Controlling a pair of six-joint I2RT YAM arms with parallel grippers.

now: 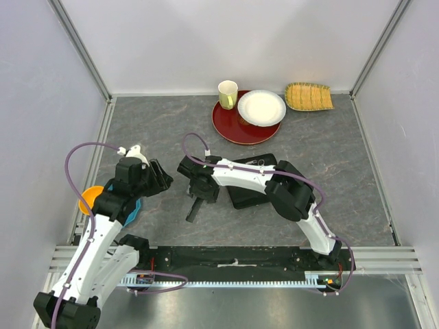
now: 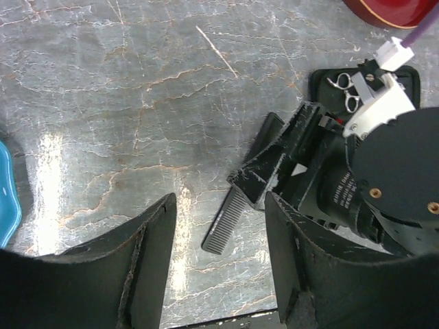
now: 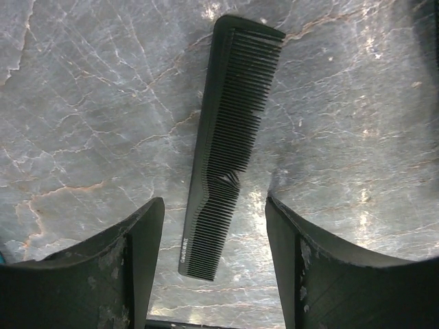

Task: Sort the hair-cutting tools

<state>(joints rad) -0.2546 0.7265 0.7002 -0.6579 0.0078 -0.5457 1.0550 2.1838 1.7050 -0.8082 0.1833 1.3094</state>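
A long flat black comb (image 3: 230, 137) lies flat on the grey marble table, and it also shows as the comb (image 1: 193, 211) and the comb (image 2: 225, 225). My right gripper (image 3: 214, 253) hangs just above its middle, open, a finger on each side and neither touching it. Silver scissors (image 2: 345, 88) rest on the black case (image 2: 322, 82). My left gripper (image 2: 219, 260) is open with nothing between its fingers, a short way left of the comb and facing the right gripper (image 2: 274, 168). The thicker comb-like tool is not in view.
The black case (image 1: 248, 197) lies under the right arm. A red tray (image 1: 233, 127) at the back holds a cup (image 1: 227, 94) and a white plate (image 1: 261, 107). A yellow woven dish (image 1: 309, 96) is at the back right. Orange (image 1: 88, 199) and blue (image 1: 132, 209) dishes sit under the left arm.
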